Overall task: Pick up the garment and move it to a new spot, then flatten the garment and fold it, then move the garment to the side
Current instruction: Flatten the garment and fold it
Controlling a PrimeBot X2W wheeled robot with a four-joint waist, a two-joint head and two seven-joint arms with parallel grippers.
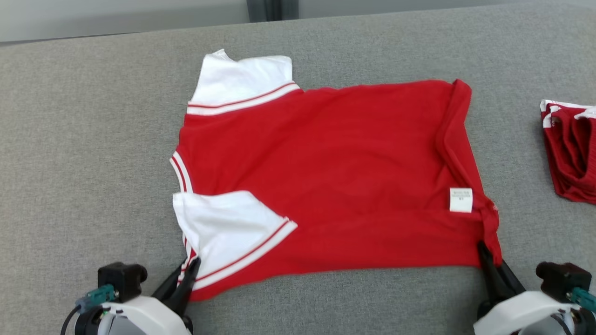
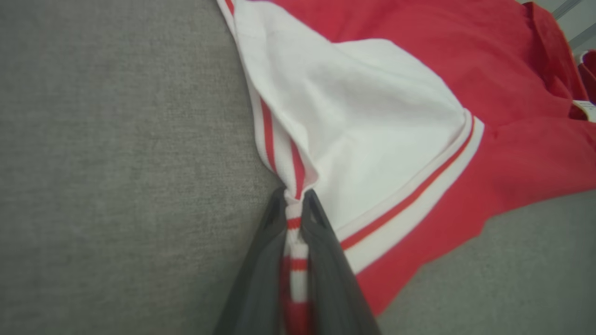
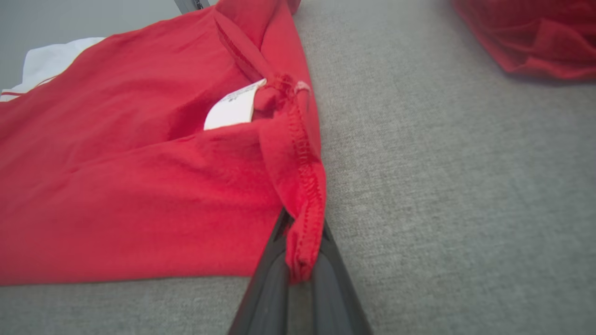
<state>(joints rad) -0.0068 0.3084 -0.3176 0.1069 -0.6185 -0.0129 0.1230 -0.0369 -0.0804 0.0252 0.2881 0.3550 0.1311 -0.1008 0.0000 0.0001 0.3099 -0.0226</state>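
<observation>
Grey woven fabric covers the wide surface (image 1: 93,163) on which everything lies. Along the top of the head view a pale wall (image 1: 116,16) and a dark upright strip (image 1: 272,9) are cut off, and too little of them shows to tell what they are.

The garment (image 1: 326,177), a red shirt with white sleeves and red-and-white striped trim, lies spread in the middle of the surface, neck end toward the robot's left and hem toward its right. The hem is rolled over on itself, hiding its lower layers. A white label (image 1: 461,200) sits just beside that roll, its print too small to read. The near sleeve (image 1: 228,228) lies folded over the red body.

The left gripper (image 1: 192,267) is closed on the garment's near left corner. In the left wrist view its fingers (image 2: 260,260) pinch a bunched strip of striped trim that runs down between them and out of the bottom edge. The right gripper (image 1: 484,253) is clamped on the near right corner of the hem, and the right wrist view shows the stitched red edge tucked between the dark fingers (image 3: 270,288). Both wrists are cut off by the bottom of the head view.

A second red garment (image 1: 570,153) lies well apart at the right, cropped by the frame and too crumpled to make out its shape.
</observation>
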